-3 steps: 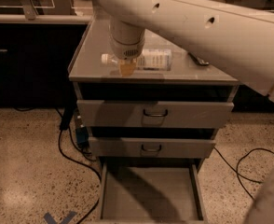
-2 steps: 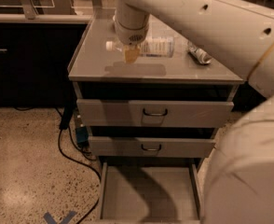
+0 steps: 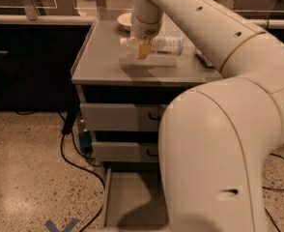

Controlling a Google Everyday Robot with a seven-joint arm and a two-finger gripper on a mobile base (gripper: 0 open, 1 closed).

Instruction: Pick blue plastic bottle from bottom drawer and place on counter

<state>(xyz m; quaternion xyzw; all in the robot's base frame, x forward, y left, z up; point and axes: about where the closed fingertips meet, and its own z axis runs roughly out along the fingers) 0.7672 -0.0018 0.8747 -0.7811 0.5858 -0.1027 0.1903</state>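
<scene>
While the arm's elbow now fills the right of the view, find the gripper (image 3: 143, 50) over the rear half of the counter (image 3: 98, 57). It is clamped across the blue plastic bottle (image 3: 168, 45), which lies level in its grasp.

Change vs. 1 s ago: bottle and gripper sit farther back across the top. None of that shift is the view itself, since the cabinet sits the same in frame.

A strip of shadow lies on the counter just under the bottle. You can judge from this that it is prob. not set down yet.

The bottom drawer (image 3: 132, 197) stands pulled out and shows only bare grey tray, so the pick is done. What is left, approx.: lower, let go, withdraw.

Watch the white dish (image 3: 124, 19) at the back edge, near the gripper. A dark item (image 3: 202, 58) beside the bottle's far end is mostly hidden by the arm.
</scene>
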